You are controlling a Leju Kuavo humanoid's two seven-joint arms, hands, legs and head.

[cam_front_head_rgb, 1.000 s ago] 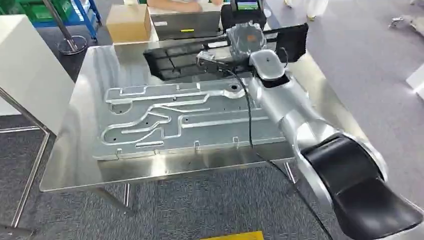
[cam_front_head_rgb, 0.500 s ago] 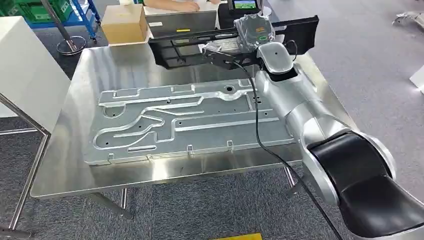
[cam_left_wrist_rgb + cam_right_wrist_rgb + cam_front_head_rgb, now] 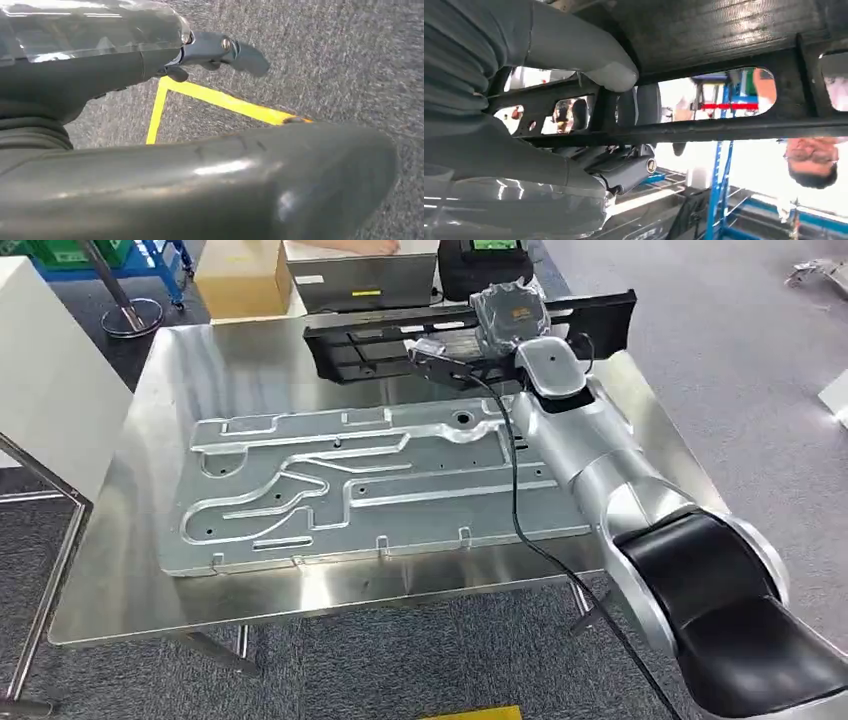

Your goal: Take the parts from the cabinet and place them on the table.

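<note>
A long black frame part (image 3: 380, 340) hangs level over the far side of the steel table (image 3: 130, 570). My right hand (image 3: 505, 315) grips it near its middle. In the right wrist view the thumb (image 3: 589, 55) and fingers wrap one bar of the black part (image 3: 724, 127). A large silver stamped plate (image 3: 380, 480) lies flat on the table, nearer me than the black part. My left hand (image 3: 150, 125) hangs over the grey floor with its fingers (image 3: 220, 50) apart from the thumb and nothing in it.
A cardboard box (image 3: 240, 275), a grey metal case (image 3: 360, 280) and a black device with a screen (image 3: 490, 265) stand beyond the table's far edge. A white cabinet (image 3: 50, 380) is on the left. A person (image 3: 814, 160) stands behind the table. Yellow tape (image 3: 220, 100) marks the floor.
The camera has shifted, so the table sits a little differently in the picture. My right hand has moved the black part only slightly, still over the table's far side.
</note>
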